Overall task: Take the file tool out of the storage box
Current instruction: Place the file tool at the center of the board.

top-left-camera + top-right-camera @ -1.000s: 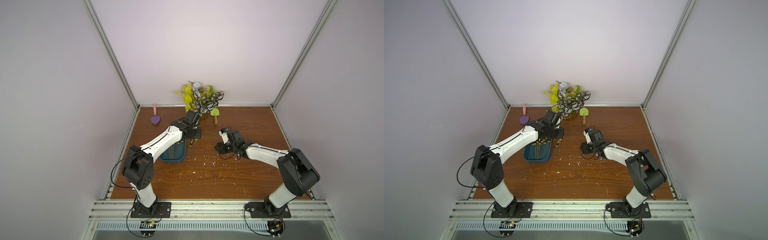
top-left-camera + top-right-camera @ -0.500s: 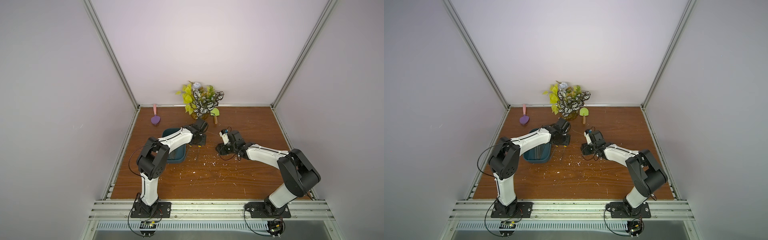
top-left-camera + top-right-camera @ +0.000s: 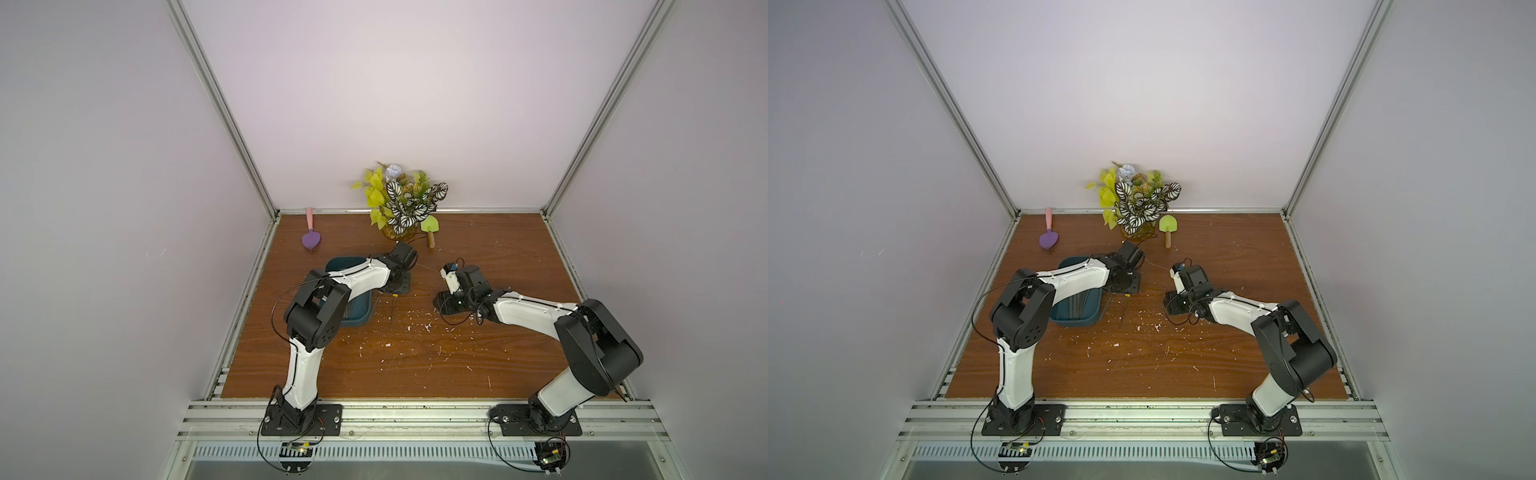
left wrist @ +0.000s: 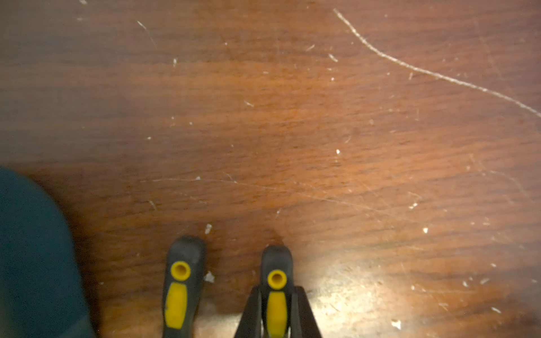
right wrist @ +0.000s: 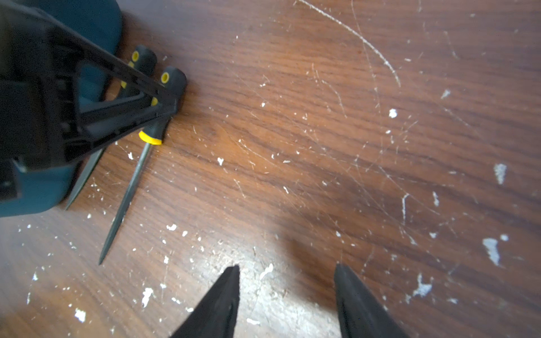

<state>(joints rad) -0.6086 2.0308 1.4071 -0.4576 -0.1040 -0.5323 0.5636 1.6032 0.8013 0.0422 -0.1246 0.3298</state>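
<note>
File tool (image 5: 139, 164) outside the storage box (image 3: 1077, 319), held by the left gripper (image 4: 277, 289)
It lies low, seemingly touching the wooden table (image 5: 322, 146), with its black-and-yellow handle pinched in the narrow jaws. A second file (image 4: 180, 281) lies between it and the box. The right gripper (image 5: 287, 269) is well apart, jaws wide and empty.

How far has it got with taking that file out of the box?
Done: one file lies on the table beside the storage box. In hand: the left gripper is shut on a second file, outside the box. Left: letting it go. The right gripper is open, empty.
</note>
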